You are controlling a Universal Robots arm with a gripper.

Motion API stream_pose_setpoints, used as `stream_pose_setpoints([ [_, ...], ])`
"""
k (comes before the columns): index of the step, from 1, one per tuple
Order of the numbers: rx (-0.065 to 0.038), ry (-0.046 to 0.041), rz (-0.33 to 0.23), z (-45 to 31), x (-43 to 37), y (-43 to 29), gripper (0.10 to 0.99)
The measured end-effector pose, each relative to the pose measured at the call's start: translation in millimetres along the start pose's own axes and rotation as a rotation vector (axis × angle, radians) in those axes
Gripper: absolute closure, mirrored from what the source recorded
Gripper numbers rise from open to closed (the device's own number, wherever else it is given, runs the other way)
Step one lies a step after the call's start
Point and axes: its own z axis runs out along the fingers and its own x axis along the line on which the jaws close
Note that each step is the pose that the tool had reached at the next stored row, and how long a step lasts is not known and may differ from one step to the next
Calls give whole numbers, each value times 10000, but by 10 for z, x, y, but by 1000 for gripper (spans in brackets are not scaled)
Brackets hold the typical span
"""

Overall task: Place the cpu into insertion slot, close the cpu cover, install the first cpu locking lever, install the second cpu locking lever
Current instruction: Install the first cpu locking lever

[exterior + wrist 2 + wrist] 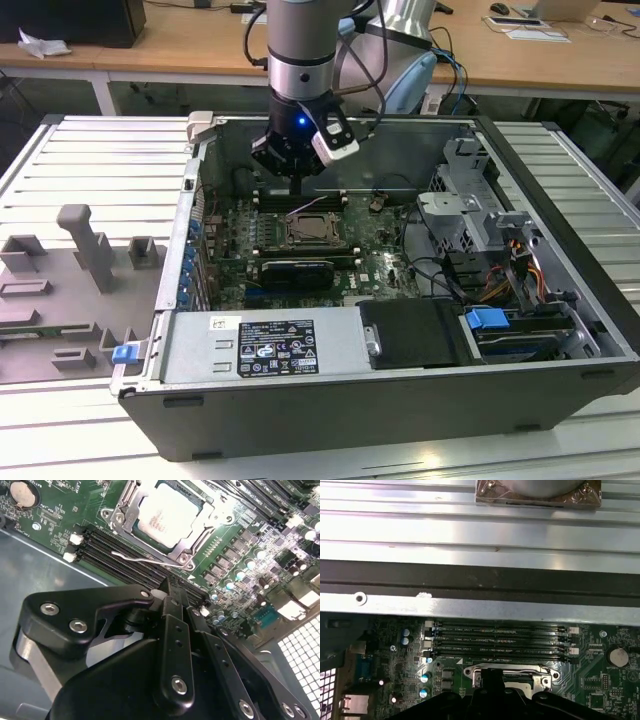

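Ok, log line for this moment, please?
cpu seated in insertion slot | cpu cover down over it | wire lever angled up away from cover edge, not latched | gripper shut, above memory slots

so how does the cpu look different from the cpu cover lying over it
In the second wrist view the cpu is a solid pale plate, while the cpu cover is an open frame with a big square window. The cpu cover is the larger: its rim runs outside the cpu's edges. The cpu looks matte and beige; the cpu cover is shinier, silvery metal. Both are square and lie flat, one over the other.
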Motion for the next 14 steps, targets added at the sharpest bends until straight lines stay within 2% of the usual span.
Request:
stream_pose_setpoints([
  [14, 1, 0, 1, 20, 0, -4, 980],
])
